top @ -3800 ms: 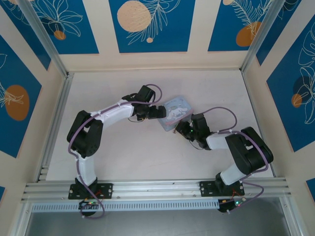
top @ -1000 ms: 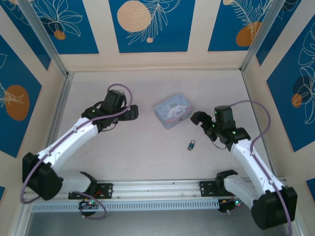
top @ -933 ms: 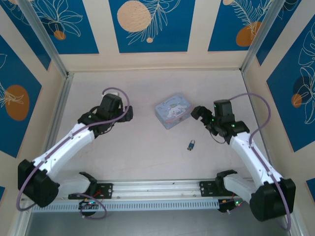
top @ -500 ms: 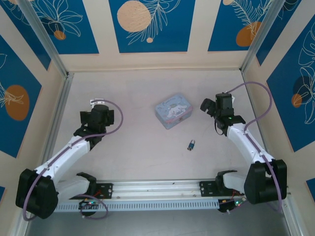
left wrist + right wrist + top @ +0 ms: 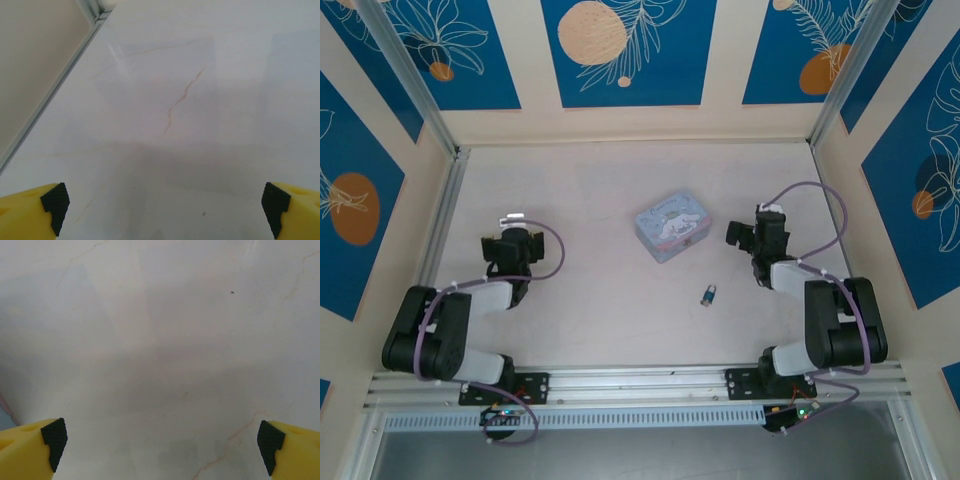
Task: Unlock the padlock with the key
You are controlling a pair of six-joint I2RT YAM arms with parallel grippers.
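Observation:
The padlock (image 5: 709, 294), tiny with a blue body and grey metal parts, lies on the white table in front of the tin box, between the two arms. The key is hidden from me; I cannot tell it apart at this size. My left gripper (image 5: 512, 243) is drawn back at the left side, far from the padlock. In its wrist view the left gripper (image 5: 162, 210) is open over bare table, its yellow fingertips (image 5: 47, 205) wide apart. My right gripper (image 5: 748, 232) is up and to the right of the padlock. Its wrist view shows the right gripper (image 5: 162, 445) open, with nothing between its fingers.
A light blue cartoon-printed tin box (image 5: 672, 226) lies shut at the table's middle. A metal rail (image 5: 60, 85) runs along the left edge under the side wall. Both arms are folded back over their bases near the front rail (image 5: 640, 380).
Both arms have drawn back from the tin box to the sides and folded toward their bases. The padlock now lies in front of the box, which stayed put. The left gripper stayed open and the right one opened.

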